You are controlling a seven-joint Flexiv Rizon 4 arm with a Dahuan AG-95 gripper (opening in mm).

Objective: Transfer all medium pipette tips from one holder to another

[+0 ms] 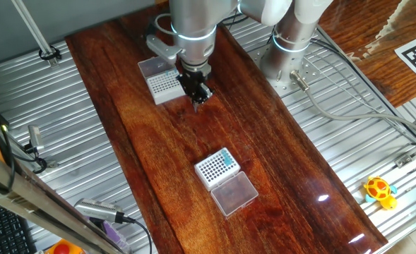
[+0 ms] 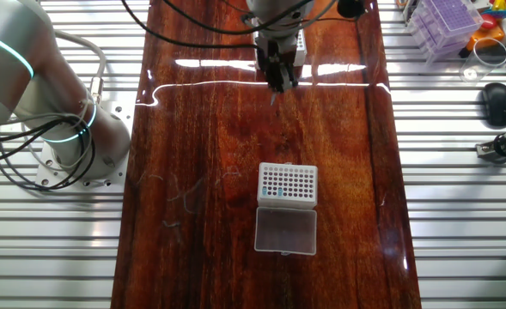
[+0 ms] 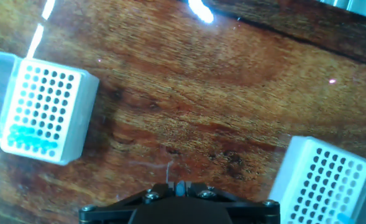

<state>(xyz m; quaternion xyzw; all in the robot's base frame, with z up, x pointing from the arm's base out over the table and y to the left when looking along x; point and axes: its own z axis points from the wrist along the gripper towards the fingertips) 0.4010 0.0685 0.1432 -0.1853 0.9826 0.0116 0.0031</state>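
Teal tips (image 1: 227, 161) sit in one rack (image 1: 217, 168) mid-worktop while the hand (image 1: 198, 98), its fingers seemingly closed on something thin I cannot identify, hangs beside the far rack (image 1: 164, 85), probably needing careful alignment over a hole next.
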